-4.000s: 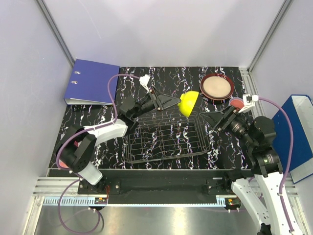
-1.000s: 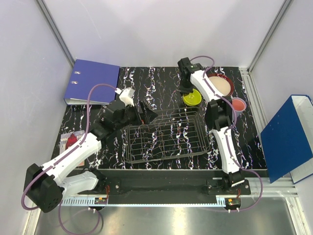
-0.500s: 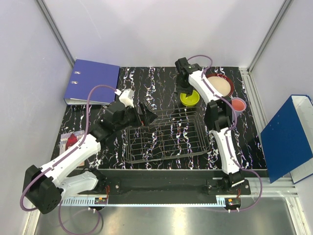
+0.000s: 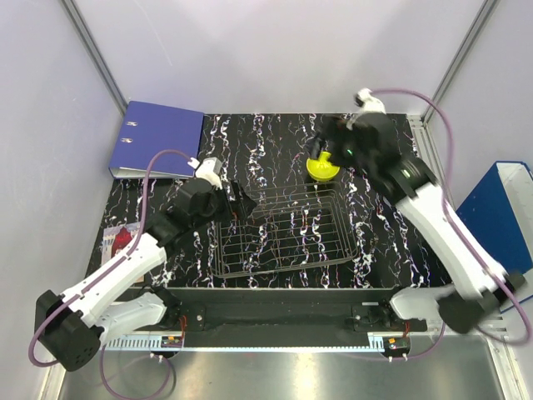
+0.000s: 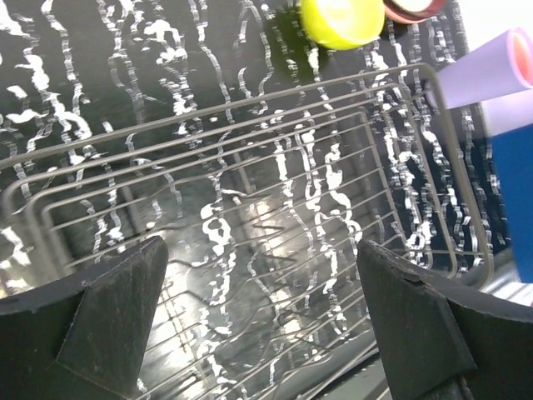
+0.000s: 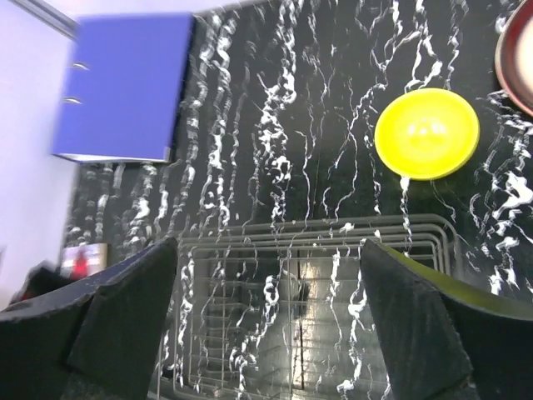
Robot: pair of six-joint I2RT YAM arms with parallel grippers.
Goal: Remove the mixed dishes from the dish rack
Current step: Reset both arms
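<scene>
Rack (image 4: 283, 229) looks empty, bowl (image 4: 323, 167) on table (image 4: 275, 137) just beyond it; both grippers spread wide, holding nothing; left gripper (image 5: 260, 244) over rack may snag wires and shove it into bowl, right gripper (image 6: 268, 244) may clip bowl.

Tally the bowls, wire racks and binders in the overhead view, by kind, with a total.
Yellow-green bowl: 1
Wire dish rack: 1
Blue binders: 2
Total: 4
</scene>
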